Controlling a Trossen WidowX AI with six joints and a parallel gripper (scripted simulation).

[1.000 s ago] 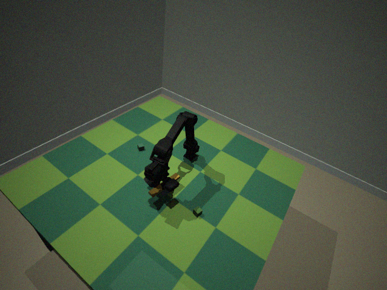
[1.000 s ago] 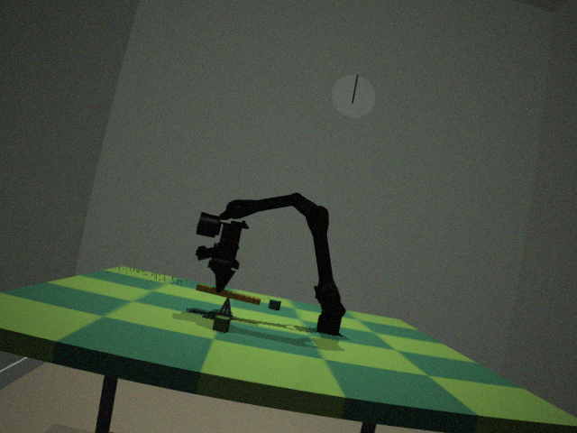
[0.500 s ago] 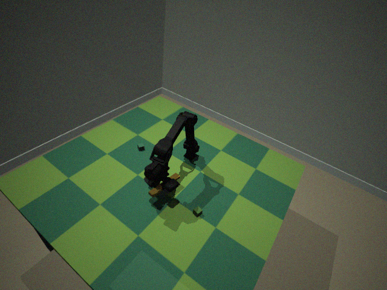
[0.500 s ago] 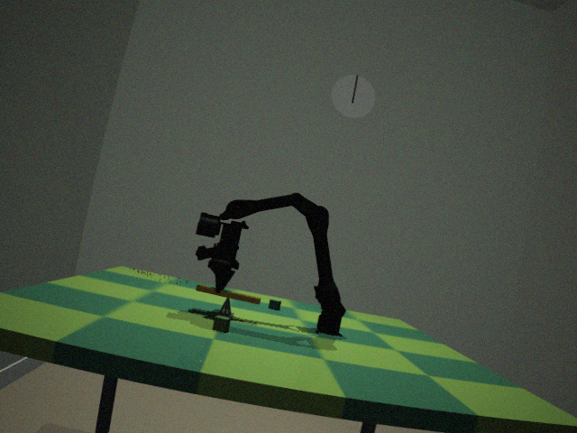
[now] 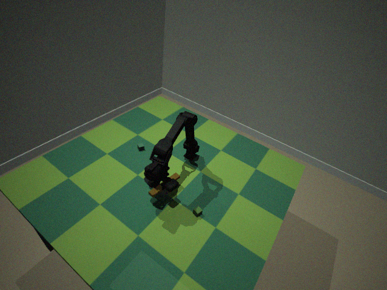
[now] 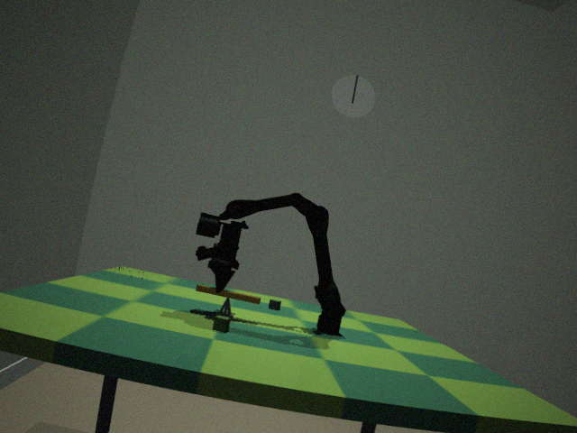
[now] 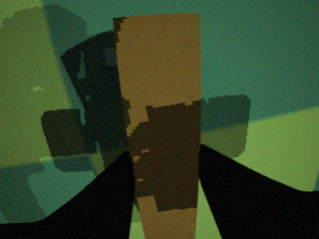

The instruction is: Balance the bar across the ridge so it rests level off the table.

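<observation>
The orange-brown bar (image 5: 153, 191) (image 6: 244, 297) (image 7: 159, 60) is held off the table by my gripper (image 6: 220, 290) (image 7: 163, 155). The fingers are shut on the bar's sides, and most of its far part shows ahead of them in the wrist view. In the exterior view the bar slopes slightly down to the right on screen. The small dark grey ridge (image 6: 225, 308) stands on the table just under the bar, its peak a little right of the fingertips. I cannot tell whether bar and ridge touch. In the top view the arm hides the fingertips.
A small green block (image 5: 197, 211) (image 6: 221, 324) lies close to the ridge, on the near side in the exterior view. A dark block (image 5: 141, 147) (image 6: 274, 304) lies farther off on the other side. The arm's shadow falls over the green checkered table top (image 5: 90, 231) (image 6: 275, 363).
</observation>
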